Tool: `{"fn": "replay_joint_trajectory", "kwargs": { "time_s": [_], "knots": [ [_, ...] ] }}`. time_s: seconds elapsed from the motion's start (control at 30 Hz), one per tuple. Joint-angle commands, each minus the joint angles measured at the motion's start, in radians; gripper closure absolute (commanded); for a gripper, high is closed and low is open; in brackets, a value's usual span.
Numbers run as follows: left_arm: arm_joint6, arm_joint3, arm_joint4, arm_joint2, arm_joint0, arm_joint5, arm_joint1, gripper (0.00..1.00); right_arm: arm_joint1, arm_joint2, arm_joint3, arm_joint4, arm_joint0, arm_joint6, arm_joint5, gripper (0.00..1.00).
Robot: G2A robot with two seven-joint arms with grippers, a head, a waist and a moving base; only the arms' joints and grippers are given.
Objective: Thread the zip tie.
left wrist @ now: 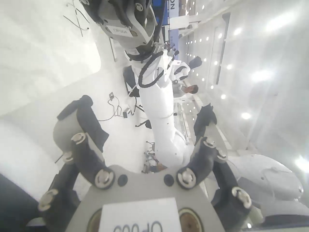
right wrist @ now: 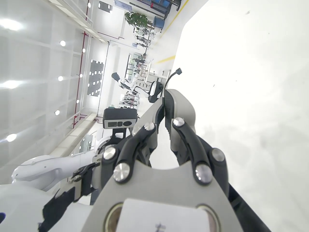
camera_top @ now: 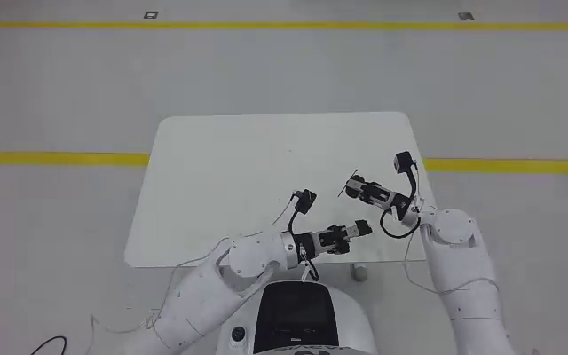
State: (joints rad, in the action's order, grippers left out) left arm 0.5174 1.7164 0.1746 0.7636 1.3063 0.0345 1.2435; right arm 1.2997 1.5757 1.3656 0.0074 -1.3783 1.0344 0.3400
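Right claw (right wrist: pixel 165 95) is pinched fully closed on the zip tie (right wrist: pixel 174 74). A short curved stub with the small square head pokes past the fingertips, held above the right-front part of the tabletop (camera_top: pixel 231 177). Left claw (left wrist: pixel 143 107) is spread wide with nothing in it, near the right one, closer to the tabletop's front edge, apart from the tie. Step in hand as I read it: get the left claw onto the tie's free end and feed it through the head. To do it well I'd hold the right grip firm so the head can't twist and bring the left in slow and level. Then I'd close on the strap close to its tip so it doesn't flop, and square tip to slot before pushing. Hard bits: the rest of the strap sticks out on the other side of the right claw's fingers, towards the front-left, and I can't tell which way the slot faces. In the left wrist view thin dark lines (left wrist: pixel 77 20) cross on the tabletop past the right claw; tie, shadows or spare ties, can't tell. In the top view the tie is a bare sliver.
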Motion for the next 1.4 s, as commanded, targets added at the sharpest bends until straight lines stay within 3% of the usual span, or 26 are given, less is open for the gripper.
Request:
{"fn": "replay_joint_trajectory", "kwargs": {
  "time_s": [0.0, 0.27, 0.47, 0.73, 1.37],
  "knots": [
    [0.003, 0.001, -0.001, 0.002, 0.002, 0.000, -0.001, 0.00, 0.000, -0.001, 0.000, -0.001, 0.000, -0.001, 0.000, 1.00],
    [-0.001, 0.001, -0.001, 0.003, 0.002, -0.001, -0.001, 0.00, 0.000, -0.001, 0.000, -0.001, 0.000, -0.001, 0.000, 1.00],
    [-0.106, -0.015, -0.014, -0.006, 0.026, -0.013, 0.003, 0.00, -0.004, 0.001, 0.072, 0.008, -0.068, -0.096, 0.000, 1.00],
    [-0.231, -0.082, 0.010, 0.002, 0.039, -0.076, 0.011, 0.00, -0.013, 0.004, 0.175, 0.054, -0.177, -0.122, 0.000, 1.00],
    [-0.236, -0.086, 0.013, -0.001, 0.038, -0.085, 0.013, 0.00, -0.014, -0.002, 0.179, 0.050, -0.180, -0.123, 0.000, 1.00]
  ]
}}
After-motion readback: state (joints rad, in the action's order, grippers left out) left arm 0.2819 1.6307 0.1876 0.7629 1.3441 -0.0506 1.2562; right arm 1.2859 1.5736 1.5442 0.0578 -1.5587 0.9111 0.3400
